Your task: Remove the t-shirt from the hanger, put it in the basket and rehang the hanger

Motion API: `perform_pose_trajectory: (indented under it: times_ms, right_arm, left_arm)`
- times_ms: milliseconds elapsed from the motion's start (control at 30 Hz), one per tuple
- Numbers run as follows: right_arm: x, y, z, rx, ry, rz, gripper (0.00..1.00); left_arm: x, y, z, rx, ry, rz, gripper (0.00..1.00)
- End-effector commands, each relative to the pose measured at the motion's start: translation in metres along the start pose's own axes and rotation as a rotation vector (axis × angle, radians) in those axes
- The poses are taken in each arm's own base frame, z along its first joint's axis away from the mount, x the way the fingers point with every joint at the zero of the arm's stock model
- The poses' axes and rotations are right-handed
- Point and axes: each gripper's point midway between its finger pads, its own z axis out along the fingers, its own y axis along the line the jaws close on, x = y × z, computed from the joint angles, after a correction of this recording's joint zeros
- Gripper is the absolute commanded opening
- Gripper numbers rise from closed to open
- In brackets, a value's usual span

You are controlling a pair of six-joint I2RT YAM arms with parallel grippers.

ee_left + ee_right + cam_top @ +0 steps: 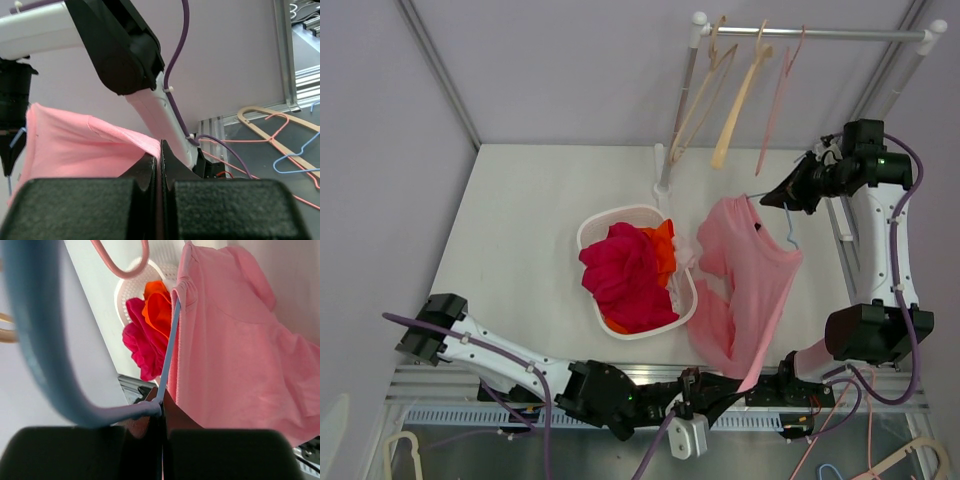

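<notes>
Pink t-shirt point(752, 285) stretched right of laundry basket point(588, 235); hem clamped by left gripper point(159, 160); blue hanger point(169, 352) pinched by right gripper point(161, 412).

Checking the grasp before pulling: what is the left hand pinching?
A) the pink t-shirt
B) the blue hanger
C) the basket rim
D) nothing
A: the left hand is shut on the pink t-shirt; the right hand holds the blue hanger.

Robot lab — white table point(520, 240), plain partition walls point(570, 60), clothes rail point(820, 33)
</notes>
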Motion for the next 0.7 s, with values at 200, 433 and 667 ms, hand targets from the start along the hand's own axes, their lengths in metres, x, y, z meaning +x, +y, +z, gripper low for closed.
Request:
perform_pose_trajectory:
  times_ms: [200, 433, 667]
  right_arm:
    - [-0.092, 0.02, -0.017, -0.119, -0.302, -0.071, 0.0]
    - [-0.069, 0.052, -0.061, -0.168, -0.462, -0.238, 0.0]
    - [-0.038, 0.065, -0.107, -0.143, -0.594, -0.374, 0.0]
  left_arm:
    - [-0.077, -0.097, -0.041, 0.354, -0.233, -0.166, 0.01]
    - [-0.024, -0.04, -0.013, 0.177, -0.112, -0.255, 0.01]
    - [0.035, 0.023, -0.003, -0.052, 0.064, -0.365, 0.01]
